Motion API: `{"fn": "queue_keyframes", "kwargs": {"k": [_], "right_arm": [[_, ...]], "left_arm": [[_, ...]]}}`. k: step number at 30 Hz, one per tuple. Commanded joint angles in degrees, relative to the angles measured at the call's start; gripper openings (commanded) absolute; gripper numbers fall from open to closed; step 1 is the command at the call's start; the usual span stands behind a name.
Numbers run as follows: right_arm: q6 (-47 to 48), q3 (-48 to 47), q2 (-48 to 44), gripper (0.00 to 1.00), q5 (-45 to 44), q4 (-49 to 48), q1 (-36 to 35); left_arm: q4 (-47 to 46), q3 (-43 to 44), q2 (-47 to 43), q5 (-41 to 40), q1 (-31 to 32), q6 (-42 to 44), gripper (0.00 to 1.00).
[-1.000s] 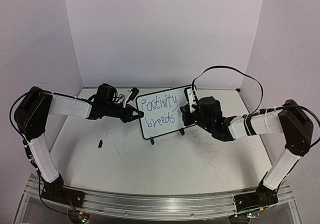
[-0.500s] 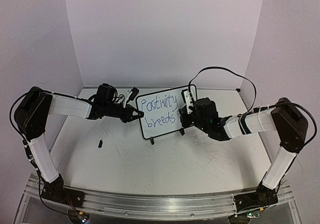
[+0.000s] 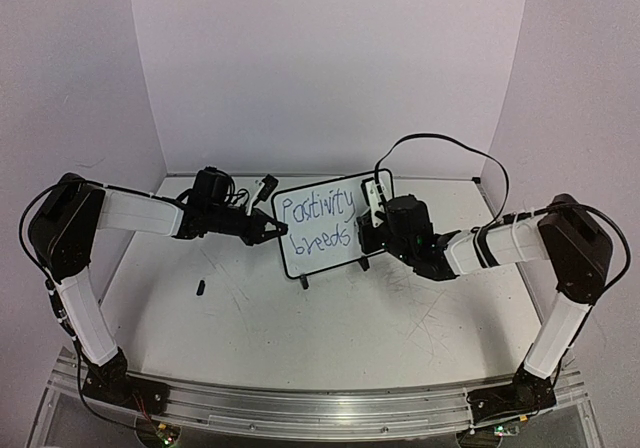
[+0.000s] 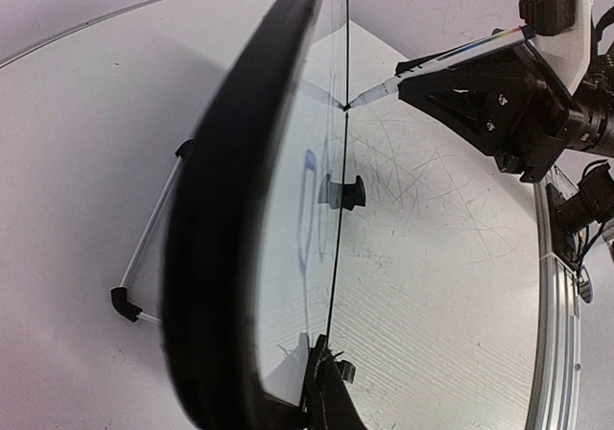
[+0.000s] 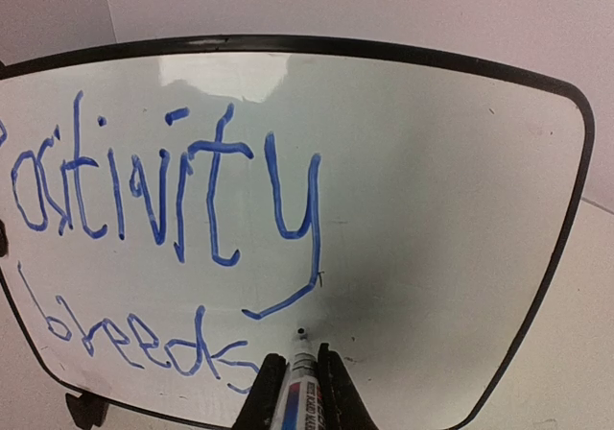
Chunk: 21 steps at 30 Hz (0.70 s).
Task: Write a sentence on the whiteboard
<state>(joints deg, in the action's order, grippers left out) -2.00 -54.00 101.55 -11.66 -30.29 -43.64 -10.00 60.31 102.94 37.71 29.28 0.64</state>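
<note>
Whiteboard (image 5: 432, 180) facing right pincer (image 5: 299, 363), marker (image 5: 297, 396) tip touching

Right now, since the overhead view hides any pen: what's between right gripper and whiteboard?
A marker clamped in the right gripper, tip at the whiteboard; the right wrist view shows it.

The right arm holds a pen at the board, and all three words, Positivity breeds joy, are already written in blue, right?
Only two words are written. The right wrist view shows the sentence on the whiteboard reading just "Positivity breeds" in blue, no "joy" yet. The right gripper does hold the marker at the board.
</note>
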Motion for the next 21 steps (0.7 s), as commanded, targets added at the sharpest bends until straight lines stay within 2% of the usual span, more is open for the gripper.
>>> {"fn": "queue_keyframes", "kwargs": {"k": [1,21], "right_arm": [[-0.97,-1.84,1.18,0.0,-1.08,-0.37,0.22],[-3.81,2.12,1.72,0.0,-0.81,0.08,0.13]], "left_arm": [[3.86,-0.46,1.92,-17.27,-1.86,6.63,0.0],[3.98,-0.47,1.95,-17.32,-1.86,6.64,0.0]]}}
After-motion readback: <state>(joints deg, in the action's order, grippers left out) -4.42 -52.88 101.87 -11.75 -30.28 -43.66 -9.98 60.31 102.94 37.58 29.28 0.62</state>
